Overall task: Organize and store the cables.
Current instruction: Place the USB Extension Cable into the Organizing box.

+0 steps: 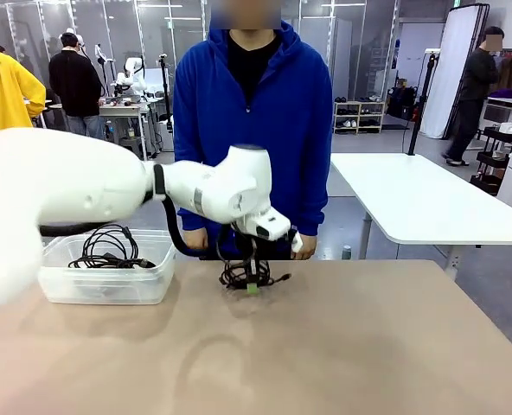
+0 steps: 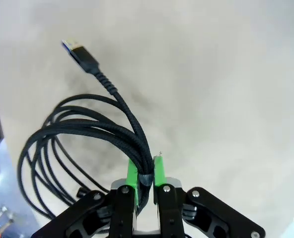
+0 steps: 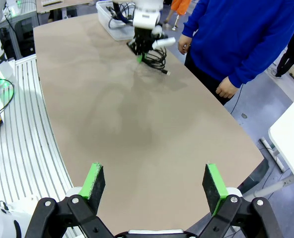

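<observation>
Now my left gripper (image 2: 144, 186) pinches a black cable (image 2: 77, 134) just above the table (image 1: 368, 346) near the far edge; my right gripper (image 3: 154, 181) is wide open over bare table; more cables lie in the bin (image 1: 109, 281).

The left gripper (image 2: 145, 173) points down with its fingers squeezed together, while the right gripper (image 3: 155, 183) is wide open.
</observation>
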